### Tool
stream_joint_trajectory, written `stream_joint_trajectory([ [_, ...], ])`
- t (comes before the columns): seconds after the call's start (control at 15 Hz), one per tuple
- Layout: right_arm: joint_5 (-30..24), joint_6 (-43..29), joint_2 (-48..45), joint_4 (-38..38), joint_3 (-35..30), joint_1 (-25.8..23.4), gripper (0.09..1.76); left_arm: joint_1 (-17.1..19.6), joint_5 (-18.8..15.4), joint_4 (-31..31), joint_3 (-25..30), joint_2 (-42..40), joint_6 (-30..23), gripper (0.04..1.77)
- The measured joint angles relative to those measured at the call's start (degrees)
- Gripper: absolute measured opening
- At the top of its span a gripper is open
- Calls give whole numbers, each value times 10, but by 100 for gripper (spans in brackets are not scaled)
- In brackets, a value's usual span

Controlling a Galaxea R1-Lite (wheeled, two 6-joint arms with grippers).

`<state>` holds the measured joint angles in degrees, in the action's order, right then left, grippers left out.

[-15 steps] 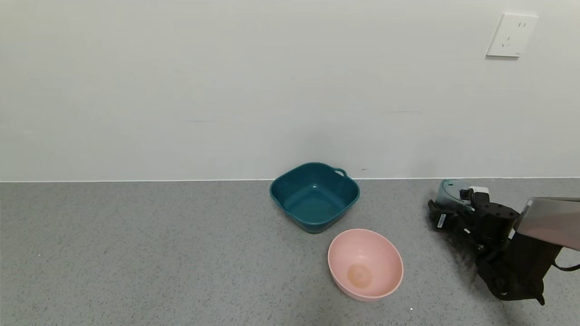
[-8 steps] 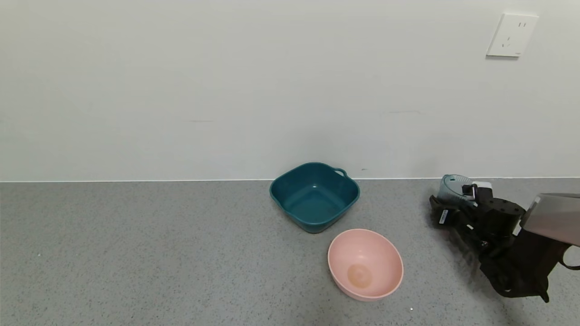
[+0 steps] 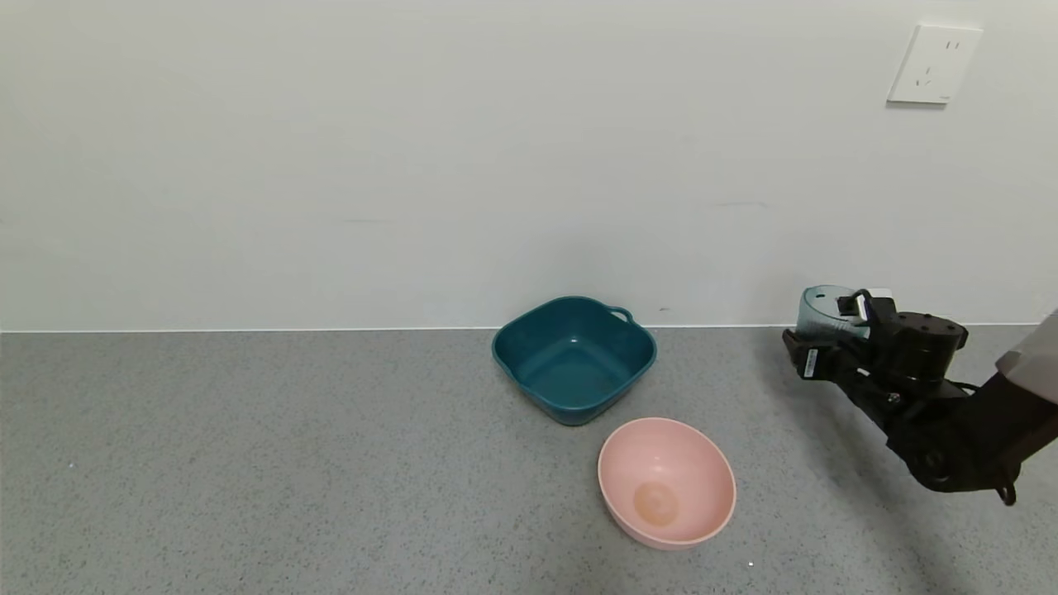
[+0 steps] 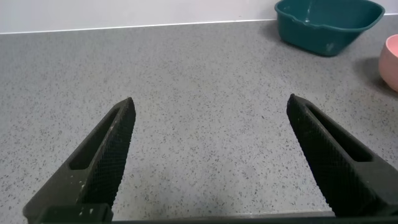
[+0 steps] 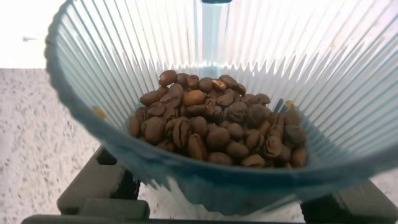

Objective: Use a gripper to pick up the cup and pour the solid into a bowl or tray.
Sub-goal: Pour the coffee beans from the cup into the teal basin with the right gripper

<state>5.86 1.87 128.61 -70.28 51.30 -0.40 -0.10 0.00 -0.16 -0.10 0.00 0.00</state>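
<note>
Sitting clamped in the right end effector [image 3: 829, 337], the cup [image 3: 822, 310] holds beans [image 5: 214, 127].

The counter [image 3: 248, 463] and wall are seen from above by the head view, the teal bowl [image 4: 328, 25] is shared from low down by the left wrist view, and the cup [image 5: 211, 106] is filled close-up by the right wrist view.
</note>
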Motion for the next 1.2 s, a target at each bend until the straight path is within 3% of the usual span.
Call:
stream_joint_trajectory([
  [0.87,-12,148,-53,262,202,90,137,0,0,0,0,0,0,175],
  [1.2,-6,230,-50,292,226,119,137,0,0,0,0,0,0,175],
])
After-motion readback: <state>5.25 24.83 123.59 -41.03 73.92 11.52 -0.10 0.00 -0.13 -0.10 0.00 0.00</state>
